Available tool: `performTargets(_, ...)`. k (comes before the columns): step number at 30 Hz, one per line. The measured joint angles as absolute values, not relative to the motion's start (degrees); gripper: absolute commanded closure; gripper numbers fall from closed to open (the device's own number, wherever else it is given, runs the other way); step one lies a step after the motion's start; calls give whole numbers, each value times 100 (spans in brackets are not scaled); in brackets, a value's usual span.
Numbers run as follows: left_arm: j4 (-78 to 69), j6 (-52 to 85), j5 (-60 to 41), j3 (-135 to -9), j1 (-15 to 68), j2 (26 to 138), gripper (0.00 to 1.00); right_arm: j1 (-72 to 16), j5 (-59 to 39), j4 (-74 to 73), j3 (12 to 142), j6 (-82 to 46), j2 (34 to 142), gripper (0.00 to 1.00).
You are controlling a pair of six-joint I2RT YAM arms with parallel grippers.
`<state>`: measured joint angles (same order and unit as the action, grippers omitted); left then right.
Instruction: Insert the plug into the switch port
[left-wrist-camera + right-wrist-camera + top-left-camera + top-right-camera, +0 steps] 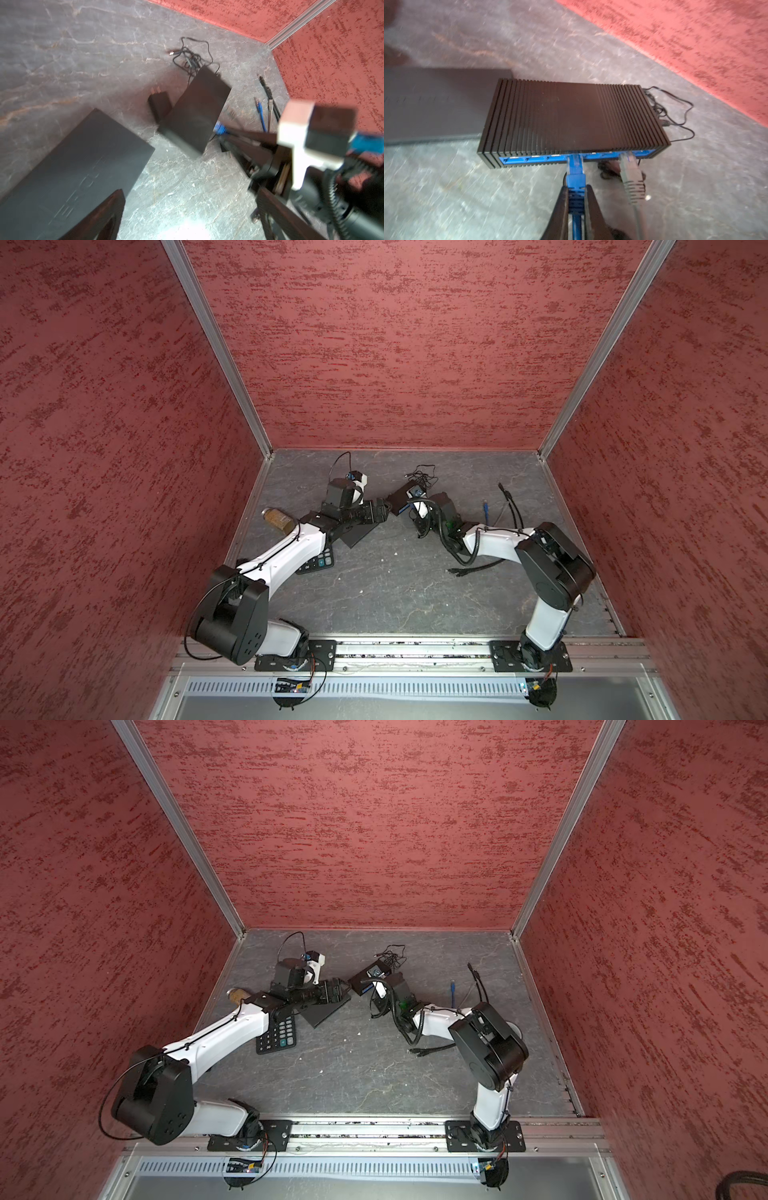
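Gripping item, entry one: right gripper, low centre of the right wrist view, jaws closed on the boot of the blue plug.

Plug: long axis runs straight up the frame from the jaws and roughly square to the face ahead. Its nose meets the blue port row about mid-row. Blur hides whether it is seated.

Switch: black ribbed box, mid-frame, directly ahead of the plug along that axis. By my judgement any remaining travel is a straight push forward with no turn.

Grey plug: right of the blue one, its nose at the same row.

Left gripper: jaws wide and holding nothing. In a top view it sits centre-frame, just beside the switch's left end and away from the port face. The right arm is plainly the working one.
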<state>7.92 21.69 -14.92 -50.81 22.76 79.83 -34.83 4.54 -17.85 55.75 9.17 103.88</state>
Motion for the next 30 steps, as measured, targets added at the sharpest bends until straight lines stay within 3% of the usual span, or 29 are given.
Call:
performTargets(11,777,2231,-1492,-4687,2255,7861,0,-2952,237,-1212,6536,843,11078,97)
performTargets(30,742,2359,-1470,-4292,2239,7824,0,-2943,-917,-661,6567,1839,11113,93)
